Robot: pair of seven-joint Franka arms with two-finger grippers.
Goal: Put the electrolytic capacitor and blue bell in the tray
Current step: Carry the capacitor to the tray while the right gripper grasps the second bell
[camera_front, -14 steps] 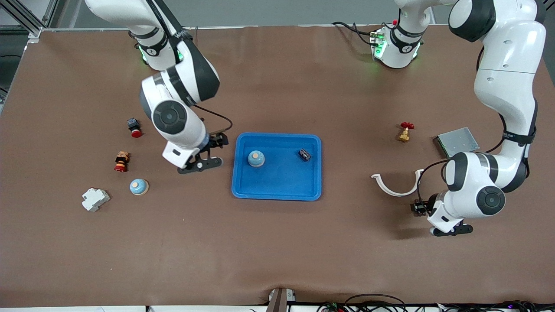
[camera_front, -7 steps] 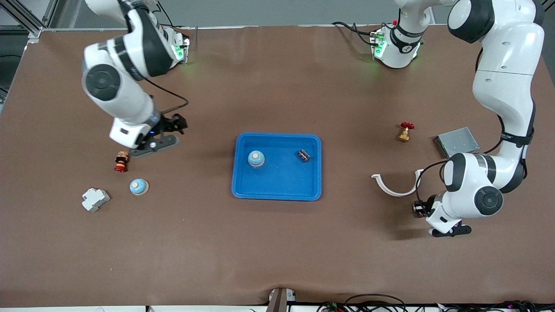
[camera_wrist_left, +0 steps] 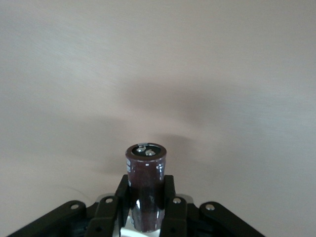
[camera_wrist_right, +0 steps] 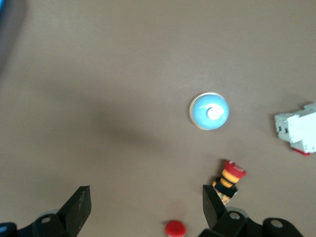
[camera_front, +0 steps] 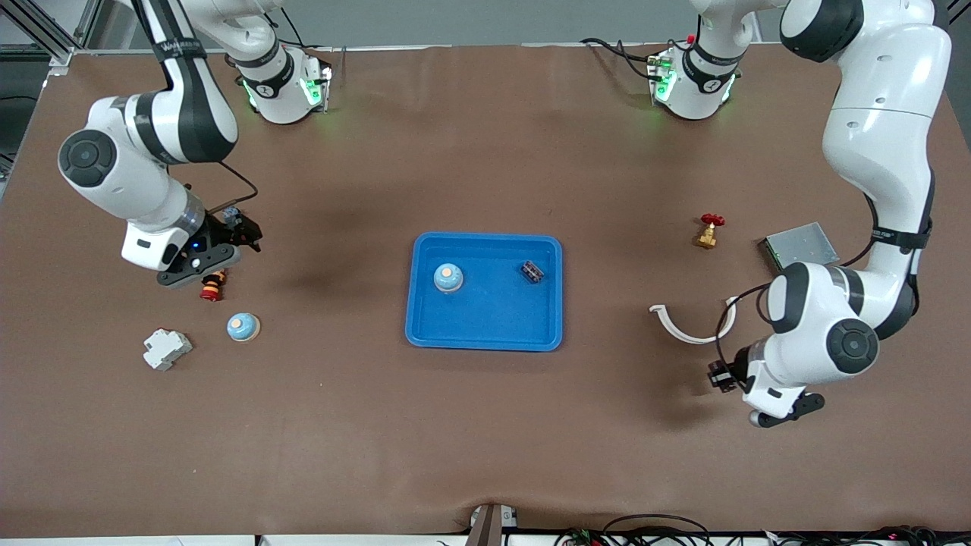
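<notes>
The blue tray (camera_front: pixel 485 334) lies mid-table. A blue bell (camera_front: pixel 448 277) and a small dark part (camera_front: pixel 532 271) rest in it. A second blue bell (camera_front: pixel 243 327) (camera_wrist_right: pixel 209 111) sits on the table toward the right arm's end. My left gripper (camera_front: pixel 718 376) (camera_wrist_left: pixel 146 186) is shut on a dark brown electrolytic capacitor (camera_wrist_left: pixel 146 173), held upright over bare table beside a white curved clip (camera_front: pixel 686 331). My right gripper (camera_front: pixel 241 231) (camera_wrist_right: pixel 145 207) is open and holds nothing. It hangs over a red push button (camera_wrist_right: pixel 175 228).
A brass valve with a red handle (camera_front: pixel 708 231) and a grey metal box (camera_front: pixel 800 247) lie toward the left arm's end. A white breaker (camera_front: pixel 166 349) (camera_wrist_right: pixel 297 129) and a red-and-yellow stacked part (camera_front: pixel 213 285) (camera_wrist_right: pixel 228 179) lie near the second bell.
My right arm swung from beside the tray to the right arm's end of the table, its gripper staying open. My left gripper shut on the capacitor and shifted slightly.
</notes>
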